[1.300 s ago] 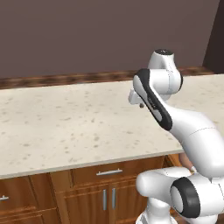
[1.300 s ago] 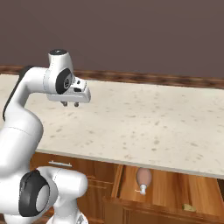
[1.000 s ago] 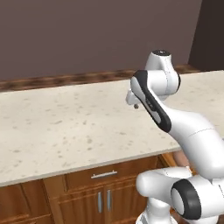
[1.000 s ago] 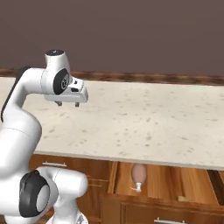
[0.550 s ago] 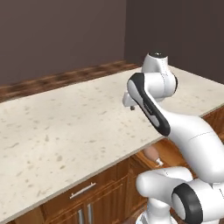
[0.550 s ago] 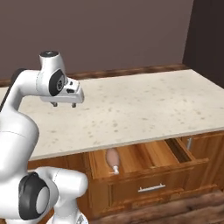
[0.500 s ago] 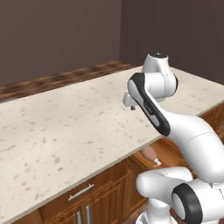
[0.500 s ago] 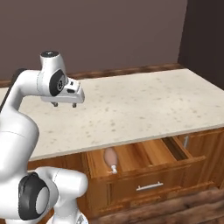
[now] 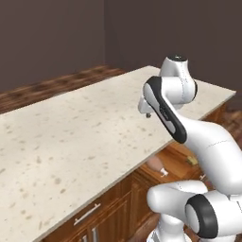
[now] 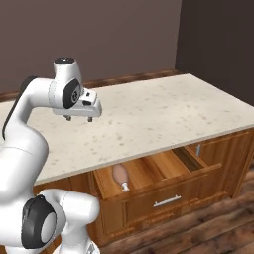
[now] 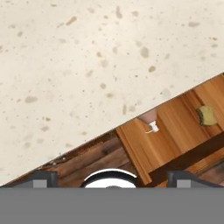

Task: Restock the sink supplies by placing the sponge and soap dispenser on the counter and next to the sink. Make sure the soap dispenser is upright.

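My gripper (image 10: 79, 118) hangs open over the beige counter (image 10: 149, 114), near its front edge, with nothing between its fingers. In the hand view the two dark fingertips (image 11: 43, 177) stand far apart. Below the counter edge an open wooden drawer (image 10: 163, 186) holds the reddish-brown soap dispenser (image 10: 120, 176), lying on its side with its pale pump toward the drawer front. The hand view shows the soap dispenser (image 11: 150, 120) half under the counter edge and the yellow-green sponge (image 11: 205, 115) farther along the same drawer. The sink is out of view.
Brown wooden cabinets (image 9: 90, 217) run under the counter (image 9: 71, 137). The counter ends at the right, by a dark wall corner (image 10: 213, 44). Wooden floor (image 10: 198, 233) lies in front of the drawer.
The base has driven and turned, so the whole scene has shifted: the counter's right end and the open drawer now show more fully. The arm keeps its pose over the counter.
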Motion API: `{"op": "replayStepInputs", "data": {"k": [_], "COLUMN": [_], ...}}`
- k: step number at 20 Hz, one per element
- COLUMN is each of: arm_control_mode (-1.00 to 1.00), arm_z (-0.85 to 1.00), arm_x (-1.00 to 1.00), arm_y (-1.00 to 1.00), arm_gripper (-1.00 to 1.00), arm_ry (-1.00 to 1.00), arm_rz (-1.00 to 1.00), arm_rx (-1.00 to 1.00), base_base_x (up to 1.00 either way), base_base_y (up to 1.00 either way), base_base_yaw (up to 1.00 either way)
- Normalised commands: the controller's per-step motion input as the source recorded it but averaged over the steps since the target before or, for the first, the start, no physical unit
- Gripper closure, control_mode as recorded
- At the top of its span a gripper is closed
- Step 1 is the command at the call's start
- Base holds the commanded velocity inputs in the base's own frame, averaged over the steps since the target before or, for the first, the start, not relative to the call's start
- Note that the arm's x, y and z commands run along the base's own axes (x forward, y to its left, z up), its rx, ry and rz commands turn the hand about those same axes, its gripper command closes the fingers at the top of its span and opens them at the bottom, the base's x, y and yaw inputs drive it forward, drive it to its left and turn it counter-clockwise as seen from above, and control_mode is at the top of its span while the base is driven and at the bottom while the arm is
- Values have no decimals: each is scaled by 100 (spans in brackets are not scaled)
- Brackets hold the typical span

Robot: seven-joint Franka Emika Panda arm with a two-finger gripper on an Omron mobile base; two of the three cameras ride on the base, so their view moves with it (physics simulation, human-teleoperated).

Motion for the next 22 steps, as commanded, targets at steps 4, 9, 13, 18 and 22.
{"op": "replayStepInputs", "data": {"k": [4,9,13,18,22], "arm_control_mode": [100,100,100,100,100], "arm_z": [0,0,0,0,0], "arm_x": [0,0,0,0,0], "arm_y": [0,0,0,0,0], "arm_gripper": [-100,-100,-100,-100,-100], "arm_ry": [0,0,0,0,0], "arm_rz": [0,0,0,0,0], "arm_rx": [0,0,0,0,0], "base_base_x": [14,24,26,42,46], "base_base_y": [82,16,-8,0,-3], "base_base_yaw": [-20,-8,-2,0,0]}}
